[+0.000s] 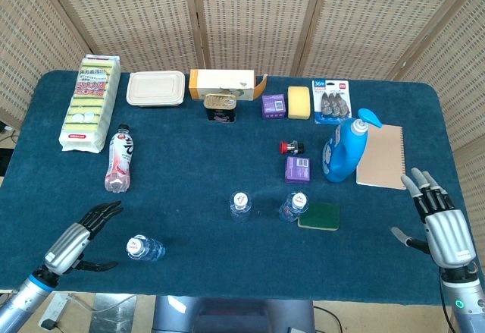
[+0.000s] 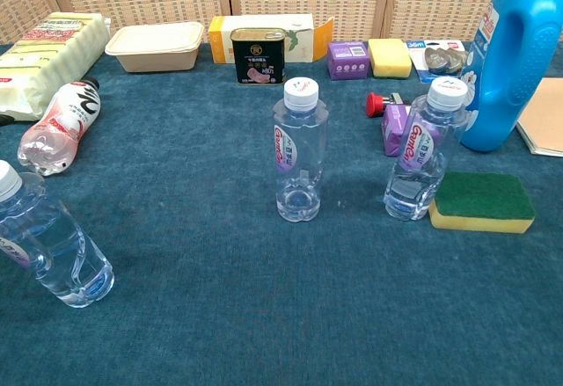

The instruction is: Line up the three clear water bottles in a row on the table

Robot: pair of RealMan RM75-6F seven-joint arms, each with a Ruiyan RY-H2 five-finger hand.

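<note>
Three clear plastic water bottles (image 1: 240, 205) (image 1: 294, 205) (image 1: 144, 249) stand on the blue desk (image 1: 189, 174); left hand (image 1: 78, 239) and right hand (image 1: 442, 223) hover empty, fingers spread.

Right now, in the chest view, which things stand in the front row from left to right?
Left water bottle → middle water bottle → right water bottle → green sponge.

A folding wicker screen (image 1: 250, 14) with wooden frames stood behind the table (image 1: 189, 158), which was covered in dark blue cloth. Light was even and bright. A white power strip (image 1: 51, 312) lay on the pale floor (image 1: 121, 314) below.
</note>
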